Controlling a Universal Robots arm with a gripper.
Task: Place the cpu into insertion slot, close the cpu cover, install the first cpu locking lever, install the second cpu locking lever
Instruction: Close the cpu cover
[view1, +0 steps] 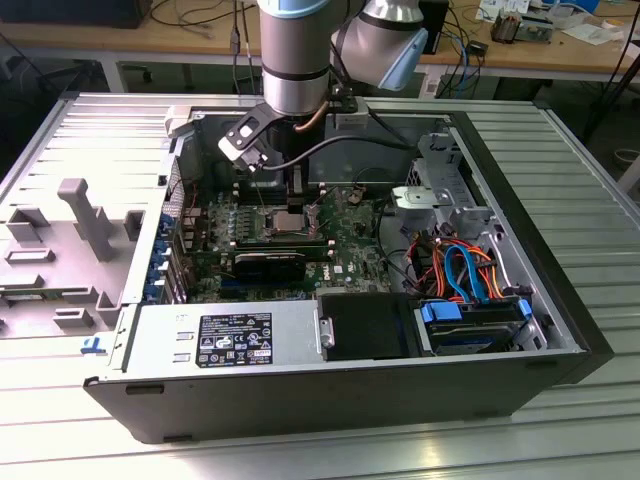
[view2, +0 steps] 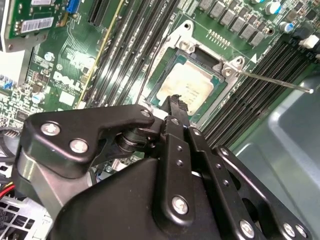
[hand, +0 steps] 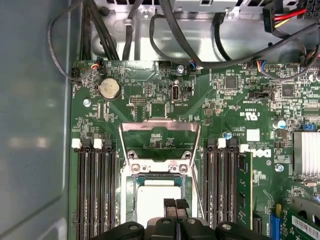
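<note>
Chip (hand: 150, 200) seated flat in socket (hand: 127, 195) — gripper (hand: 175, 204) over it, fingers (hand: 171, 204) pinched together, empty; cover (hand: 160, 125) flipped open beyond socket.

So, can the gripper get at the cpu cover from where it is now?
Probably yes. The cpu cover is swung open just beyond the insertion slot, with nothing over it, and the gripper hangs close by, above the cpu.

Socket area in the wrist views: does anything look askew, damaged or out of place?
Nothing stands out. The chip lies flat and square in the socket, under the shut gripper. The cover is open, and a thin lever stands free.
</note>
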